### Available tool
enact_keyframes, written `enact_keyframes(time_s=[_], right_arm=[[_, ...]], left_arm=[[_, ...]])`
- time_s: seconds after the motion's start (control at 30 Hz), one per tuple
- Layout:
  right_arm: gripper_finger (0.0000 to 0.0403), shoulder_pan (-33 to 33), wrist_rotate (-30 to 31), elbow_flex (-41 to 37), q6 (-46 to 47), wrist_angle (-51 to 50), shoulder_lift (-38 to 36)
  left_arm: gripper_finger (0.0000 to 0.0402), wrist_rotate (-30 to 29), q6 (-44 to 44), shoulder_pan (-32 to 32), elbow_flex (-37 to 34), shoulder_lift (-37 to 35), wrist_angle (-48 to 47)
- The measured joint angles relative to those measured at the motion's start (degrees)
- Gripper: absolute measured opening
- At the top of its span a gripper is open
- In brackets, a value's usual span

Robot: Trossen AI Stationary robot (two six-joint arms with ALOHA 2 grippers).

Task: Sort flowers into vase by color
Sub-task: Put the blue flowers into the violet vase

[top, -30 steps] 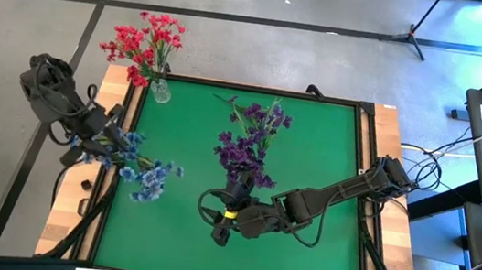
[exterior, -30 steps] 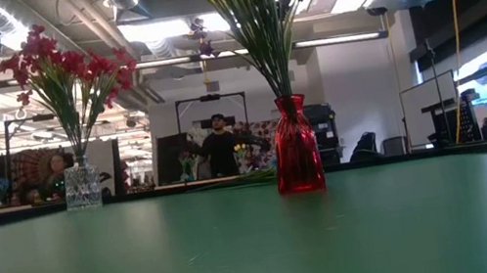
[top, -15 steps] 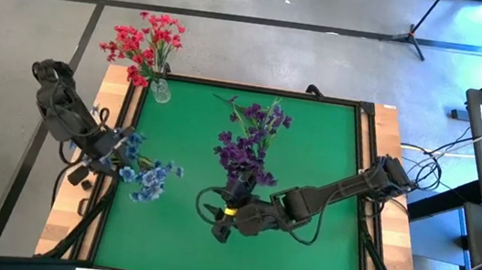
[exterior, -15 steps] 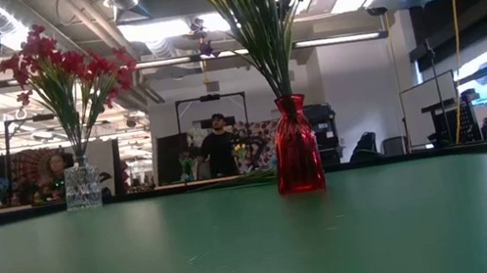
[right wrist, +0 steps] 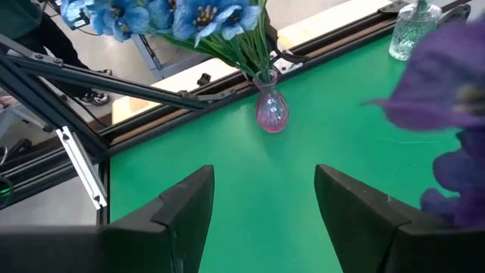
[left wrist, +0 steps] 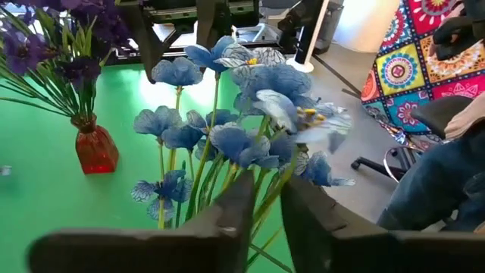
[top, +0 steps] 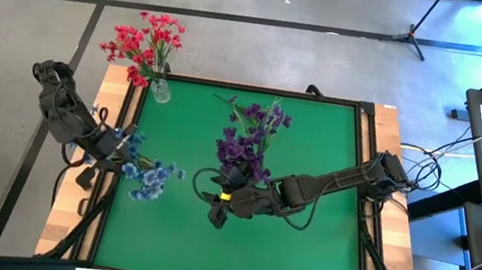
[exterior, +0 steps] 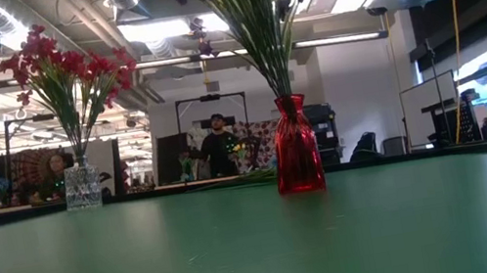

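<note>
Light blue flowers (top: pixel 145 177) stand with their stems in a pink glass vase (right wrist: pixel 270 111) near the table's left edge. My left gripper (top: pixel 113 149) is at them from the left, its fingers nearly together with green stems between them (left wrist: pixel 267 186). Red-pink flowers (top: pixel 144 42) sit in a clear vase (exterior: pixel 81 186) at the far left corner. Dark purple flowers (top: pixel 247 143) stand in a red vase (exterior: pixel 297 157) mid-table. My right gripper (top: pixel 217 208) is open and holds nothing (right wrist: pixel 261 212), just near of the purple bunch. My left gripper is closing on a thin green stem of the blue flowers (left wrist: pixel 265 206) between its two fingers, below the blossoms. It comes in slanting from the table's left side. The blossoms stand up past the fingertips. The fingers hide where the stem's lower end goes.
Bare green mat (top: pixel 301 244) lies in the near half and on the right. A raised dark frame (top: pixel 368 109) and wooden strips border the table. People and furniture show in the room beyond the far edge in the low view.
My right gripper has moved toward the table's far edge, closer under the purple bunch, and its forearm has swung toward the far edge. My left gripper has shifted slightly toward the near edge beside the blue flowers.
</note>
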Motion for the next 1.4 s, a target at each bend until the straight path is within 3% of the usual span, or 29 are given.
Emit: enact_keyframes(time_s=[0.17, 0.4, 0.7, 0.8, 1.07, 1.2, 1.4], right_arm=[[0.023, 0.11, -0.03, 0.0, 0.0, 0.01, 0.0], [0.023, 0.13, -0.05, -0.02, 0.0, 0.02, 0.0], [0.023, 0.13, -0.09, -0.02, 0.0, 0.09, 0.0], [0.023, 0.13, -0.09, -0.02, 0.0, 0.09, 0.0], [0.023, 0.13, -0.1, -0.02, 0.02, 0.12, 0.0], [0.023, 0.13, -0.96, -0.02, 0.02, 0.38, 0.0], [0.023, 0.13, -0.97, -0.02, 1.4, 0.31, 0.0]], left_arm=[[0.0007, 0.06, 0.37, 0.0, 0.0, -0.25, -0.08], [0.0002, -0.99, 0.08, 0.01, 2.55, -3.15, -5.55], [0.0001, -7.27, -3.85, 0.02, 4.07, -4.81, -18.98], [0.0001, -10.92, -5.32, 0.02, 4.07, -4.81, -20.46], [0.0, -13.66, -8.48, 0.02, 4.07, -4.81, -25.19], [0.0012, -13.95, -8.72, 0.02, 4.07, -4.81, -26.15], [0.0072, -11.96, -8.77, 0.02, 4.91, -4.81, -26.75]])
